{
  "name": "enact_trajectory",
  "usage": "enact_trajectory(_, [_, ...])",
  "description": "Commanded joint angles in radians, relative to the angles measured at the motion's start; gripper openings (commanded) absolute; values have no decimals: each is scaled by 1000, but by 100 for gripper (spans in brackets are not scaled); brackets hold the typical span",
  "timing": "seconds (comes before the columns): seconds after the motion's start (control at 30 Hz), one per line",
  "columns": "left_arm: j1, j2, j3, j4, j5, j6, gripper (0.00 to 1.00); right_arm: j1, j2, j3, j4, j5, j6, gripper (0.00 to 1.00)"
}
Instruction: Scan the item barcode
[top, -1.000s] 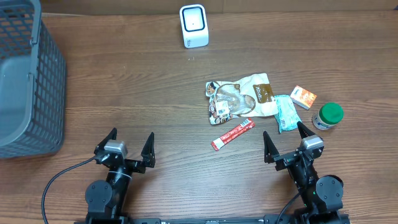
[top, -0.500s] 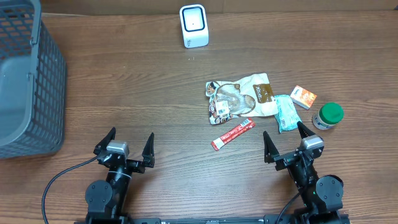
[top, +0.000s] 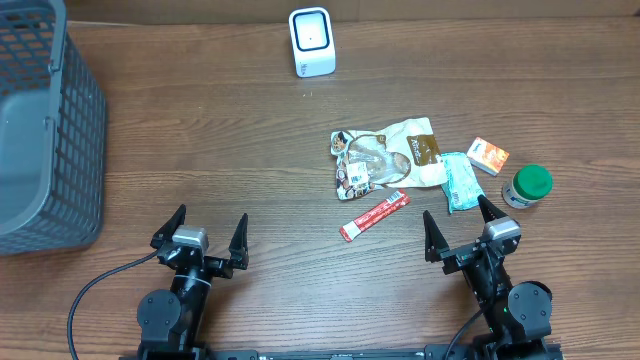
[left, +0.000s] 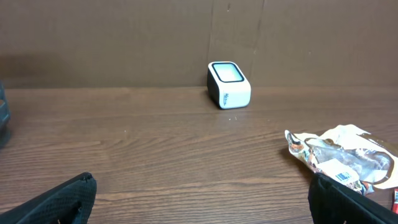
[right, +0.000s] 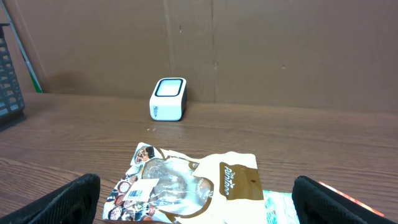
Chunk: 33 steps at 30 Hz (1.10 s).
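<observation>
The left gripper (top: 209, 224) sat low at the near edge of the wooden table (top: 250, 150). Its two fingers were wide apart and held nothing. The right gripper (top: 458, 218) sat at the near edge too, on the other side. Its fingers were also wide apart and empty.

The little white scanner (top: 311, 40) stood at the far edge of the table, well away from both grippers. Its screen looked up and toward the arms.

The things to scan lay in a bunch on the right side, just past the right gripper. A crinkly snack bag (top: 390, 157) lay flat at the left end of the bunch. A white sticker with a barcode showed on its near left corner. A thin red packet (top: 374, 216) lay just in front of the bag, tilted. A blue-green packet (top: 459, 181) lay beside the bag on the right, touching it. A small orange box (top: 488, 156) lay near that packet. A small jar with a green lid (top: 527, 186) stood upright beside them.

A big gray basket (top: 60, 150) sat on the far left side of the table.
</observation>
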Motion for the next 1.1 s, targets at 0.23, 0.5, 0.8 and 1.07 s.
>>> enact_trajectory(0.23, [11,-13,-4,-3,-14,16,99,-4,-9,-10,2,24,-4,100])
enact_trajectory(0.5, [11,-13,-4,-3,-14,16,100,-47,-9,-10,2,27,0,100])
enact_trajectory(0.8, [11,-13,-4,-3,-14,16,100,-50,-9,-10,6,-9,-1,100])
enact_trajectory(1.07, [11,-13,-4,-3,-14,16,100,-50,-9,-10,6,-9,-1,100])
